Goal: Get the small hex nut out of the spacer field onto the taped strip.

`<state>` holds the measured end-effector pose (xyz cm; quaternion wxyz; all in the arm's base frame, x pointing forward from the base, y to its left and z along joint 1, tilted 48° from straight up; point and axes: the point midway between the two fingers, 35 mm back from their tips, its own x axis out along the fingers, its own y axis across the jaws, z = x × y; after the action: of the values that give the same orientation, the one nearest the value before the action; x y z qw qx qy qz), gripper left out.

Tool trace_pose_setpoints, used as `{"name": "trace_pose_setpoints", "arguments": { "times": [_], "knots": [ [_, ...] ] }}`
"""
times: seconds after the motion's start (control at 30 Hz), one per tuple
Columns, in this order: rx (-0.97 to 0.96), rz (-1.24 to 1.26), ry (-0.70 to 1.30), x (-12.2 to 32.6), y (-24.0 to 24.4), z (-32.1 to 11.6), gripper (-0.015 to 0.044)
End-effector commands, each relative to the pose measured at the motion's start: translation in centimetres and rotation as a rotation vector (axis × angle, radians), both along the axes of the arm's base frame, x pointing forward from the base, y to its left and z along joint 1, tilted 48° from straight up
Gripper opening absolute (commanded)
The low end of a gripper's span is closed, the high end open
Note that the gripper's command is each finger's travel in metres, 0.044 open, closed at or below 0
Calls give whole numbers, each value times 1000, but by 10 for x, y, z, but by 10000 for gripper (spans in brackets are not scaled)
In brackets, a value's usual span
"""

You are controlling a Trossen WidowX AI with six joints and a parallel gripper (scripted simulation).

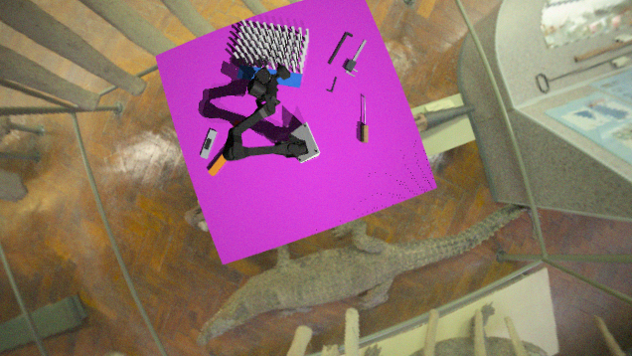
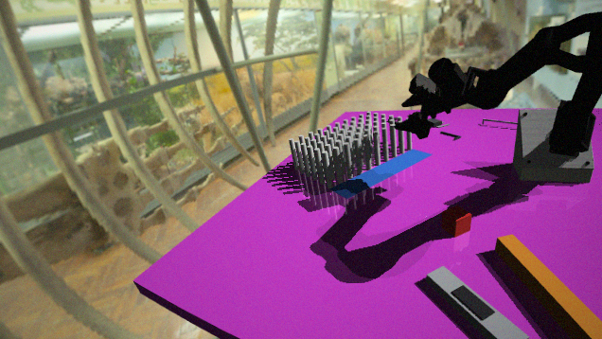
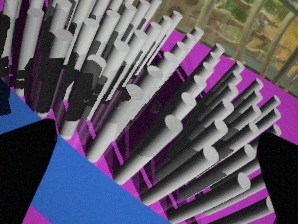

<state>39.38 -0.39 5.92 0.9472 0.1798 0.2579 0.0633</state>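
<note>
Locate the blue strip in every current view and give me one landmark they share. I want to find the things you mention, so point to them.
Top: the blue strip (image 1: 294, 80) (image 2: 398, 164) (image 3: 85, 175) is above centre, partly hidden by the gripper (image 1: 284, 75) (image 2: 411, 129).
Exterior: right of centre, running up to the right, its near end shadowed.
Wrist: lower left, partly behind a finger.
Shared landmark: the spacers (image 1: 307, 42) (image 2: 347, 153) (image 3: 150, 150), standing along the strip.

The tape (image 1: 294, 80) (image 2: 395, 166) (image 3: 85, 180) lies before the standing spacers (image 1: 270, 45) (image 2: 347, 147) (image 3: 150, 130).
</note>
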Motion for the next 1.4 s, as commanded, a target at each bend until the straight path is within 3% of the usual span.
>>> {"name": "trace_pose_setpoints", "arguments": {
  "times": [0.0,0.6,0.97,1.37],
  "knots": [
    [-7,-2,-1,0,-1,0,440],
    [11,-37,26,1,-12,-6,440],
    [273,-473,322,-23,-138,-70,440],
    [938,-1327,699,-153,-286,-161,440]
  ]
}}
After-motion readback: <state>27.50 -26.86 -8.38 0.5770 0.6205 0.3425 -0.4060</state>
